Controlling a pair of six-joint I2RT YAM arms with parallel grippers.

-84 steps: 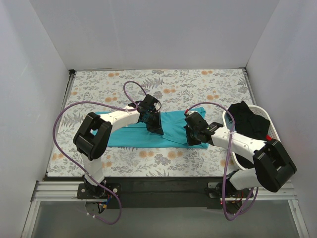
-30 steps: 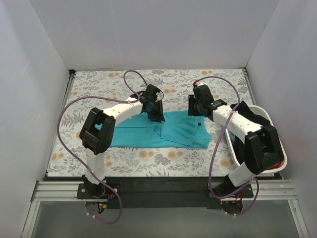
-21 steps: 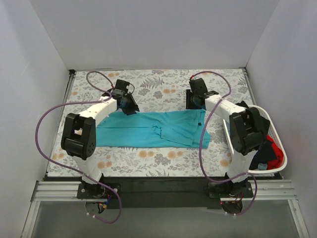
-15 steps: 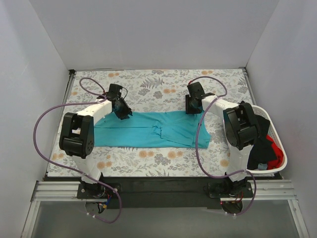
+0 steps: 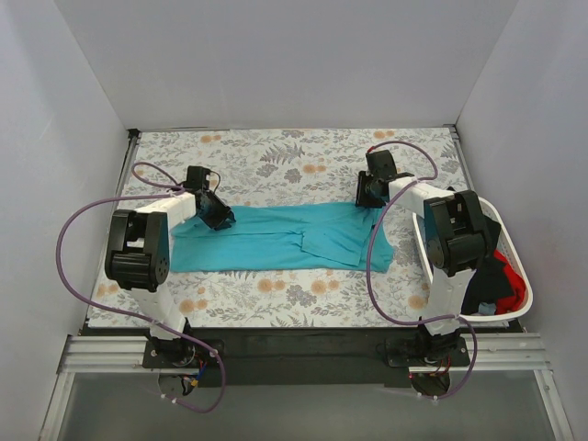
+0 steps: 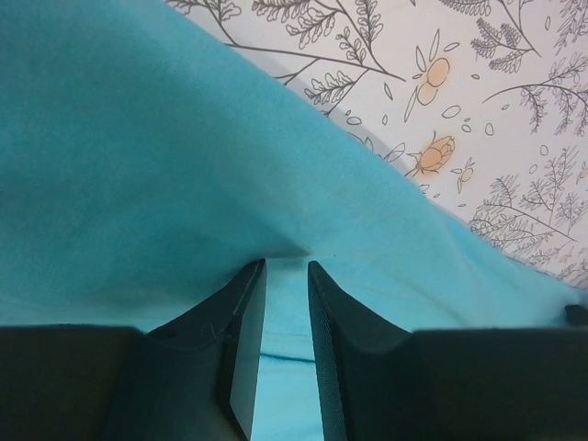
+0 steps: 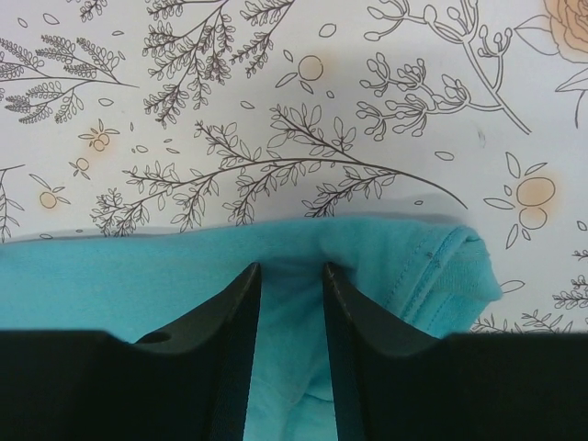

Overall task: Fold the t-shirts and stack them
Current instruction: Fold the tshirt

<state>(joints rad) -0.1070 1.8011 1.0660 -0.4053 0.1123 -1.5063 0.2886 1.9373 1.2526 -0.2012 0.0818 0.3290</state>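
A teal t-shirt (image 5: 276,241) lies stretched out left to right across the middle of the floral cloth. My left gripper (image 5: 219,218) is at its upper left edge. In the left wrist view its jaws (image 6: 287,266) stand narrow, parted just over the teal fabric (image 6: 138,165). My right gripper (image 5: 369,196) is at the shirt's upper right edge. In the right wrist view its jaws (image 7: 291,268) are closed on bunched teal fabric (image 7: 110,276) beside a stitched hem. A black shirt (image 5: 478,289) and a red shirt (image 5: 513,292) lie in the basket.
The grey floral cloth (image 5: 303,165) covers the table. A white plastic basket (image 5: 503,318) stands at the right edge, beside the right arm. White walls close in the back and both sides. Purple cables loop off both arms.
Both grippers have moved, the left one to the left and slightly farther back, the right one farther back. The teal shirt has been pulled longer and flatter between them.
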